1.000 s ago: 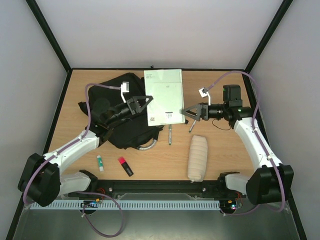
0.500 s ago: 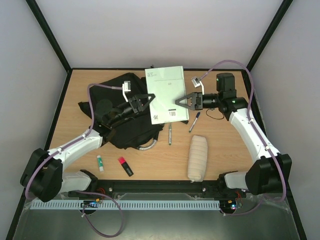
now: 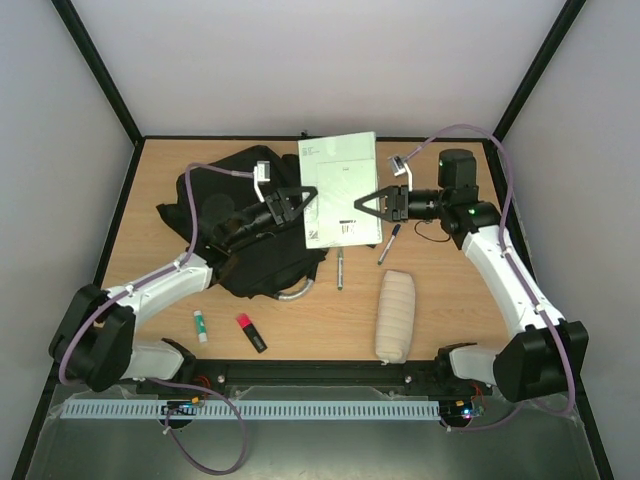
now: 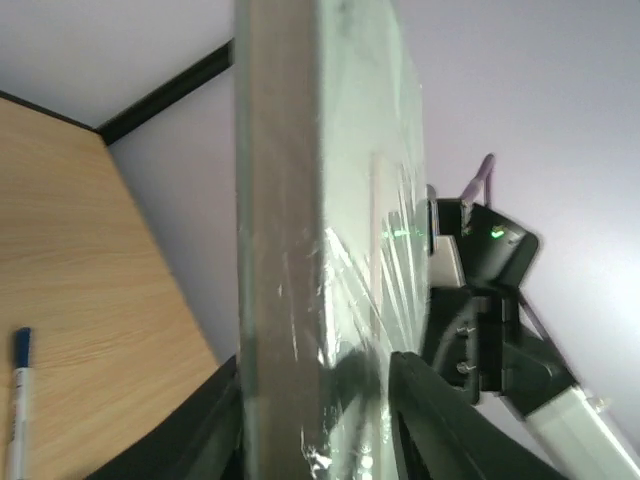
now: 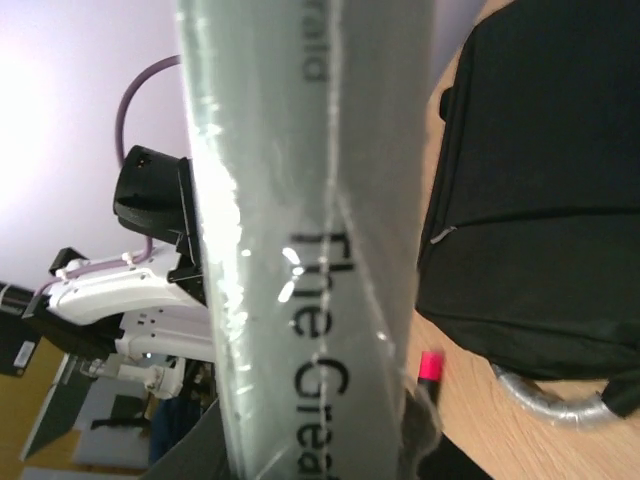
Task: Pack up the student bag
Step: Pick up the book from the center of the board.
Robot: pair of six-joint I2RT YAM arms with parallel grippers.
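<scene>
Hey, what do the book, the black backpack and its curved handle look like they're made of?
Book: paper under clear glossy plastic wrap, judging by wrinkles and glare streaks. Backpack: matte black woven fabric, probably nylon or polyester; it slumps softly and shows stitched seams. Handle: grey with a sheen, possibly rubber or plastic tubing; hard to tell.

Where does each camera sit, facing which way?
Top external: above, behind the bases, looking down at the table; both arms show.
Left wrist: looks along the book toward the right arm; left gripper straddles it.
Right wrist: looks along the book toward the left arm and student bag; right gripper straddles it.
Wrist views share the book.
</scene>
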